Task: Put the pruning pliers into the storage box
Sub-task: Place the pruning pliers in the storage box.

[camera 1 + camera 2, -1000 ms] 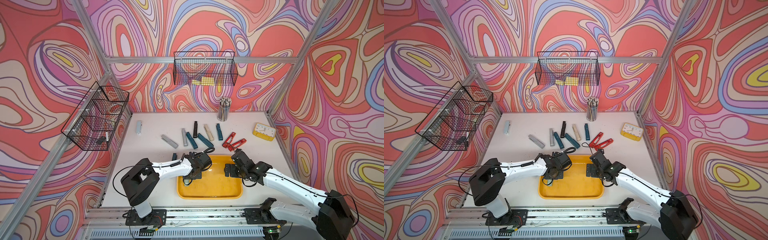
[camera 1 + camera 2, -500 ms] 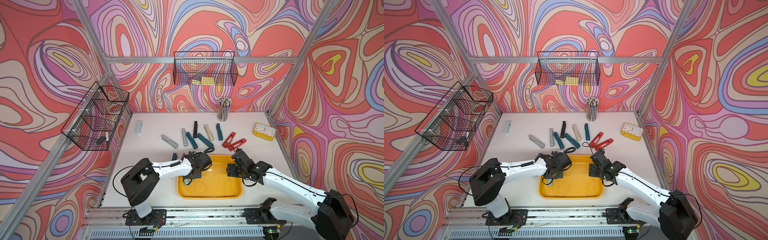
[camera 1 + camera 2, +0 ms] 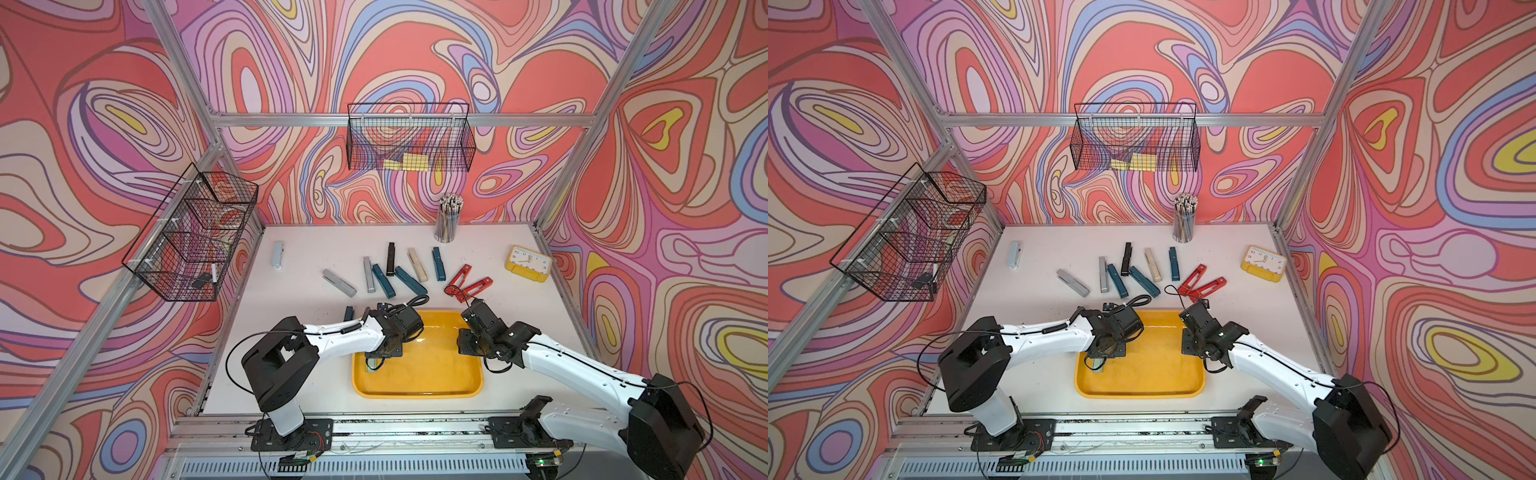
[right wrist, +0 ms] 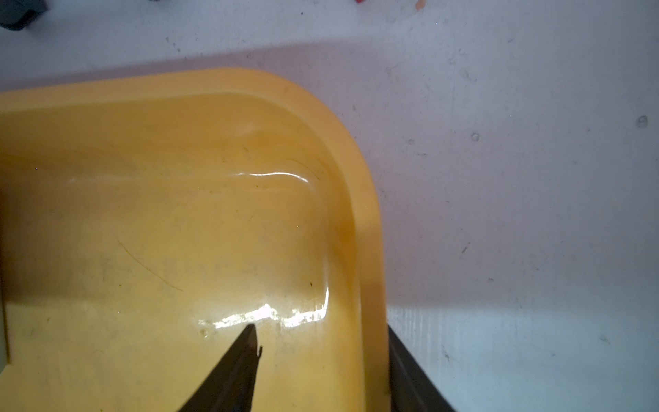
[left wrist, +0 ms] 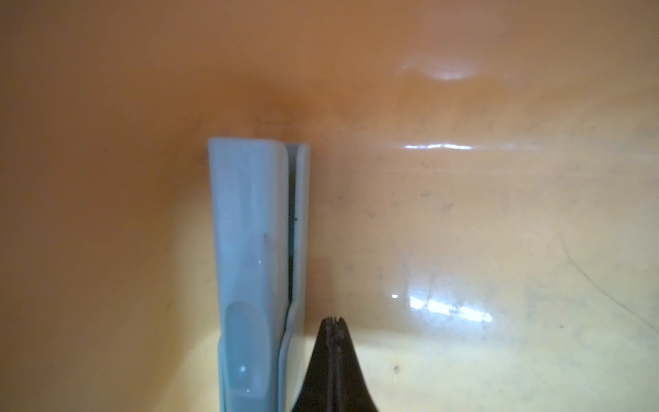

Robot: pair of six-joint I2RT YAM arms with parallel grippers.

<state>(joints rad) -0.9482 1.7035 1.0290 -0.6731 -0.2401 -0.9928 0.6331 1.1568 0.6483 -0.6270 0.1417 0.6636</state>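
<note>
In the yellow tray [image 3: 415,394], by its left wall, a pale plier [image 5: 256,267] lay flat. The left gripper [image 5: 335,319] sat pressed together just beside it, gripping nothing; the right gripper [image 4: 321,330] stood spread, straddling the tray's right rim.

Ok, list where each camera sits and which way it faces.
Both top views: high over the base, looking down the table; both arms show.
Left wrist: looks down into the storage box at a pale plier; shut left hand shows.
Right wrist: looks at the box's corner; open right hand shows.
All share the box.
</note>
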